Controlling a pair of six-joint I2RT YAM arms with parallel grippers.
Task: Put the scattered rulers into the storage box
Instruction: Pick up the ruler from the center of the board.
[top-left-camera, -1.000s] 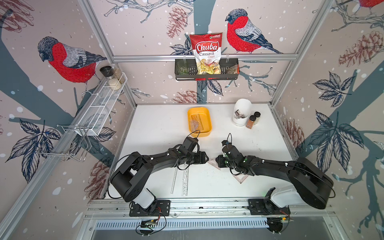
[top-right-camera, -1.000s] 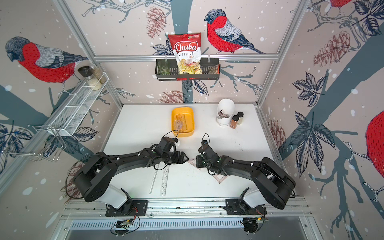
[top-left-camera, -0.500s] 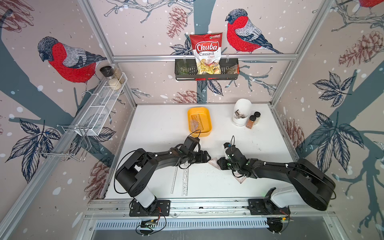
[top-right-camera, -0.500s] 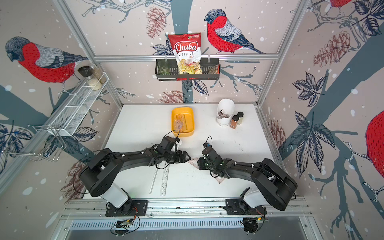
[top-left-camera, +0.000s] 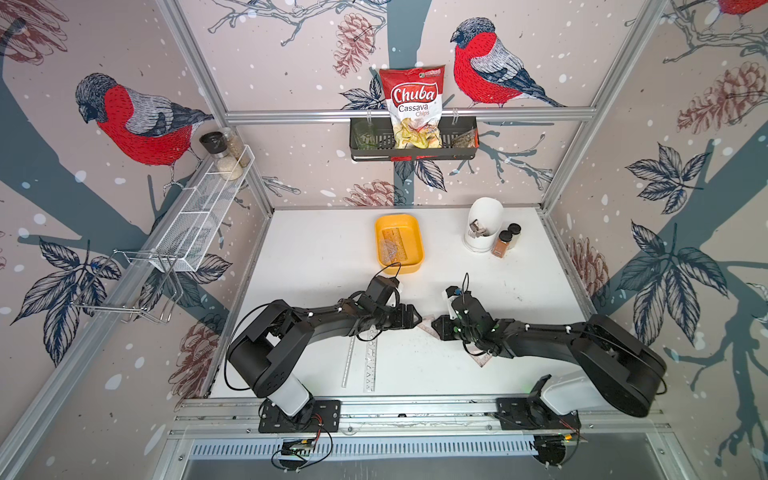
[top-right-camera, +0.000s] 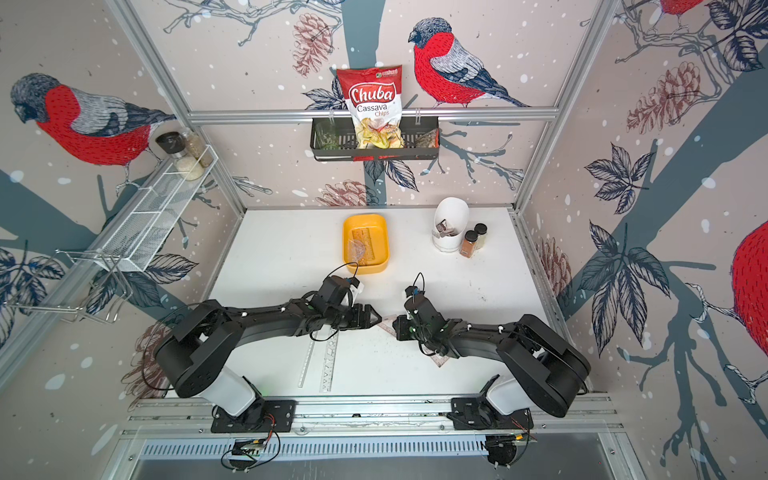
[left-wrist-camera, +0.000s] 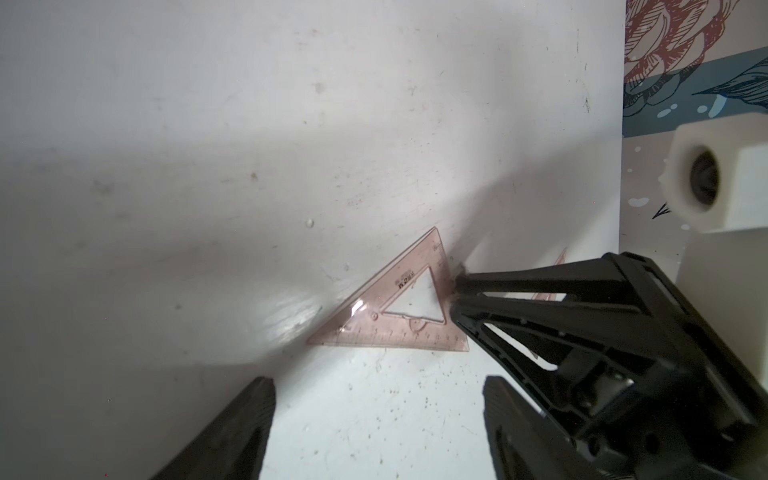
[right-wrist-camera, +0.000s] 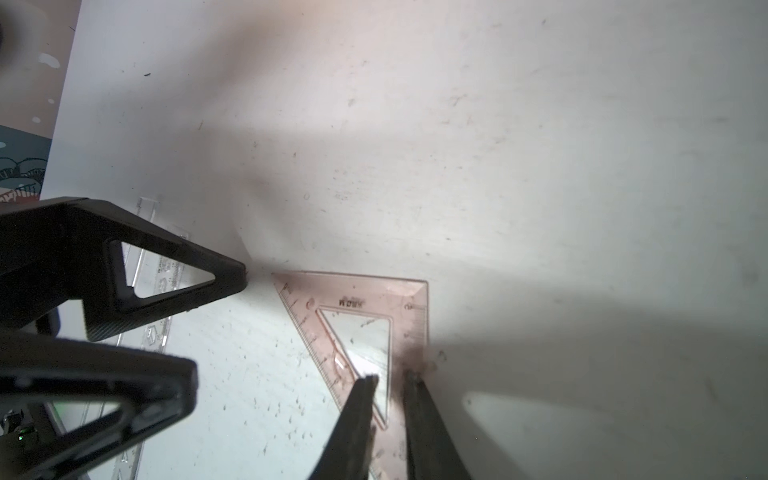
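Right there mid-table, between the two arms and well short of the storage box (top-left-camera: 400, 269): the pink triangle (left-wrist-camera: 395, 334). Pinched, by the look of it, in the right gripper (right-wrist-camera: 390, 378), with narrow jaws straddling one short leg, one fingertip (right-wrist-camera: 363, 390) down over the cut-out and its partner on the outer edge. Hard to tell whether lying quite flat or already tipped up a touch. Facing it, the left gripper (left-wrist-camera: 378, 380), spread wide and empty, just beside the free corner and not touching. Reads as a hand-over, so tip that free corner up off the table (top-left-camera: 316, 257) first; no bite otherwise on plastic this thin. Bring the left in low, slide one finger under and one over, and close on solid band, not on the window. Keep clear of the right's tips, with very little room there. Let go on the right only after clamping on the left. Then lift, swing toward the box, already holding a ruler or two, and lower at a slant to clear the rim. Left to collect after that: two clear straight rulers (top-left-camera: 359, 361) near the front edge, plus another pinkish triangle (top-left-camera: 480, 359) under the right arm.
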